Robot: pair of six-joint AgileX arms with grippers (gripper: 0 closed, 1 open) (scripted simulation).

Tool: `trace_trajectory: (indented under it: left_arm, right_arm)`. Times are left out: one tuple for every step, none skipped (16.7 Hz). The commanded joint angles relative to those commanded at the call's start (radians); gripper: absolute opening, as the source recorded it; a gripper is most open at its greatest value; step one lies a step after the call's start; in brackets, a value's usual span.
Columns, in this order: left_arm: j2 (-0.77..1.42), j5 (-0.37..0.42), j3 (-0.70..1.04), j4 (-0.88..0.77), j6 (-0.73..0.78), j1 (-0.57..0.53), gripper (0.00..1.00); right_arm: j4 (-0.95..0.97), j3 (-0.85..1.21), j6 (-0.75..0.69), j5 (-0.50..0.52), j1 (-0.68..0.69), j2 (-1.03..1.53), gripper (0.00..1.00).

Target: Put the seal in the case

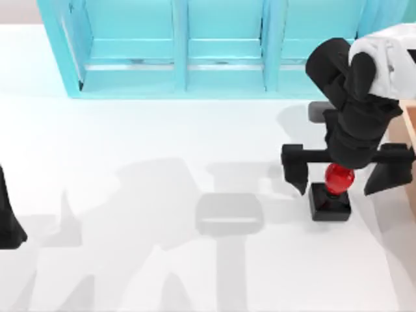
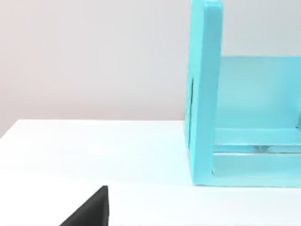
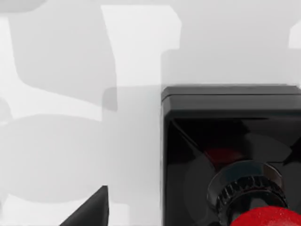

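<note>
Starting from the left edge of the table, the left arm (image 1: 8,218) sits parked, and I cannot tell how its fingers stand. Far back runs the turquoise shelf unit (image 1: 182,58). Over on the right, the right gripper (image 1: 338,177) hangs spread wide above the seal (image 1: 330,195), fingers either side of the red knob, not yet clamped. Reaching is the step in hand; next it should lower and close. The case (image 1: 409,130) lies just right. No writing is readable.

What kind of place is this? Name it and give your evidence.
Probably a simulated tabletop workspace: a plain white table, a turquoise shelf unit at the back, and the right gripper open above the seal.
</note>
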Motion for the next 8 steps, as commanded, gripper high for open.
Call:
trace_trajectory:
  left_arm:
    - [0.0, 0.0, 0.0, 0.0, 0.0, 0.0, 1.0]
    - [0.0, 0.0, 0.0, 0.0, 0.0, 0.0, 1.0]
    - [0.0, 0.0, 0.0, 0.0, 0.0, 0.0, 1.0]
    - [0.0, 0.0, 0.0, 0.0, 0.0, 0.0, 1.0]
    - [0.0, 0.0, 0.0, 0.0, 0.0, 0.0, 1.0]
    - [0.0, 0.0, 0.0, 0.0, 0.0, 0.0, 1.0]
    - [0.0, 0.0, 0.0, 0.0, 0.0, 0.0, 1.0]
    - [0.0, 0.0, 0.0, 0.0, 0.0, 0.0, 1.0]
  right_arm:
    - [0.0, 0.0, 0.0, 0.0, 0.0, 0.0, 0.92]
    - [0.0, 0.0, 0.0, 0.0, 0.0, 0.0, 0.85]
    - [0.0, 0.0, 0.0, 0.0, 0.0, 0.0, 0.77]
    - [0.0, 0.0, 0.0, 0.0, 0.0, 0.0, 0.7]
    - [0.0, 0.0, 0.0, 0.0, 0.0, 0.0, 0.62]
    - [0.0, 0.0, 0.0, 0.0, 0.0, 0.0, 0.55]
    - [0.0, 0.0, 0.0, 0.0, 0.0, 0.0, 0.47]
    - [0.0, 0.0, 0.0, 0.0, 0.0, 0.0, 0.4]
